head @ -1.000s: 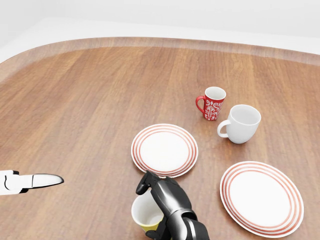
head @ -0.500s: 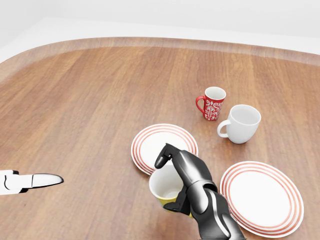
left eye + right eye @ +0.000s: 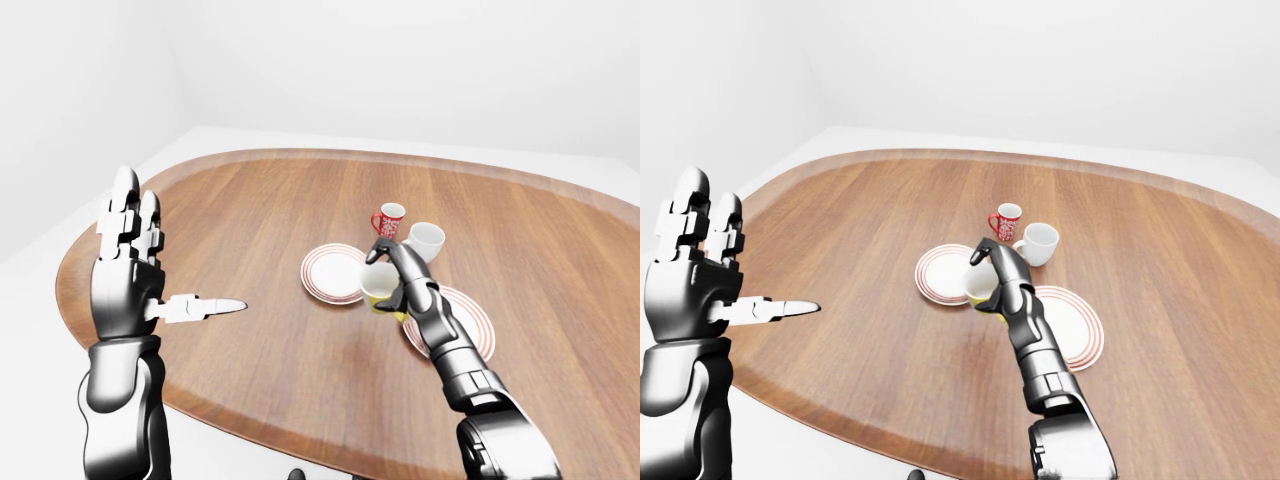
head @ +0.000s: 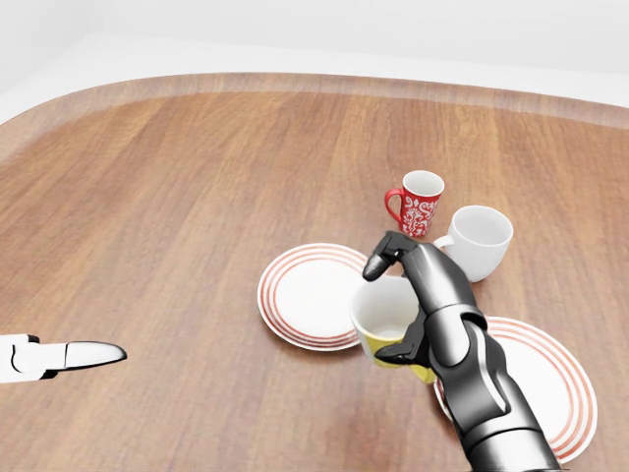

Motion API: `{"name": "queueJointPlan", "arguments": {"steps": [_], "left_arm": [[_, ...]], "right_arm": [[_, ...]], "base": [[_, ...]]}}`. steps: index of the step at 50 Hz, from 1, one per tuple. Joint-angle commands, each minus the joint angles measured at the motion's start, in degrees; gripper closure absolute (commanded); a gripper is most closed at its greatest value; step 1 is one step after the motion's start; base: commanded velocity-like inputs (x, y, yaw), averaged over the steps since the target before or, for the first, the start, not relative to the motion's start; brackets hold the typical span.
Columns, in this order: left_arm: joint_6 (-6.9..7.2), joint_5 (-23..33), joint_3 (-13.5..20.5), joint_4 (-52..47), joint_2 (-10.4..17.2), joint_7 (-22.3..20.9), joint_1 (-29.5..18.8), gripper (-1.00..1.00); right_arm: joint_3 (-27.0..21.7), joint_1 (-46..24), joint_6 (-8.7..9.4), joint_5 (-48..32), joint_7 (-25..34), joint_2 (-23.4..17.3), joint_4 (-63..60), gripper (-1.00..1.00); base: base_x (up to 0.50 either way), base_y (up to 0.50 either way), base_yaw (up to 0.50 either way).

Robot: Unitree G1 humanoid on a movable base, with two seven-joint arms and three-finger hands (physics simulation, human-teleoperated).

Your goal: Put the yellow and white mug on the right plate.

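Nearest in the left-eye view, the left hand [image 3: 128,270] is raised upright at the scene's left, fingers spread and empty, thumb pointing right over the table [image 4: 157,197] — well apart from everything. Next out, the right hand [image 4: 418,295] has its fingers closed round the yellow and white mug [image 4: 391,324], one finger hooked over the rim's far side, thumb against the near side, forearm rising from the near right. The mug is carried off the wood, mouth tipped toward the camera, between the left plate [image 4: 305,295] and the right plate [image 4: 536,388], near the latter's left edge. Risk, as judged: the mug is tilted in a grip of few contact points, so it could rotate or slip on release and land on the plate's rim rather than flat in its centre — levelling before lowering seems needed. Farther out stand the red patterned mug [image 4: 418,204] and the white mug [image 4: 479,241]; a wide swing of the wrist toward the far side might clip the white one.
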Motion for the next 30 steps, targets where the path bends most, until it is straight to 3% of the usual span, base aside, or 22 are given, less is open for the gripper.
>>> {"name": "queueJointPlan", "arguments": {"steps": [1, 16, 30], "left_arm": [[0.0, 0.03, 0.06, -0.16, -0.02, -0.06, 0.1, -1.0], [0.0, 0.22, -0.1, 0.07, -0.06, -0.03, 0.03, -1.0], [0.0, 0.31, -0.31, 0.22, -0.14, 0.07, 0.19, -1.0]], "right_arm": [[-2.32, -4.71, -2.81, 4.12, -4.09, -4.59, 8.0, 1.0], [-4.31, -7.55, -6.03, 6.55, -6.56, -9.16, 14.33, 1.0], [-5.28, -10.77, -6.03, 8.46, -9.56, -13.13, 21.96, 1.0]], "base": [[0.0, 0.0, 0.0], [0.0, 0.0, 0.0], [0.0, 0.0, 0.0]]}}
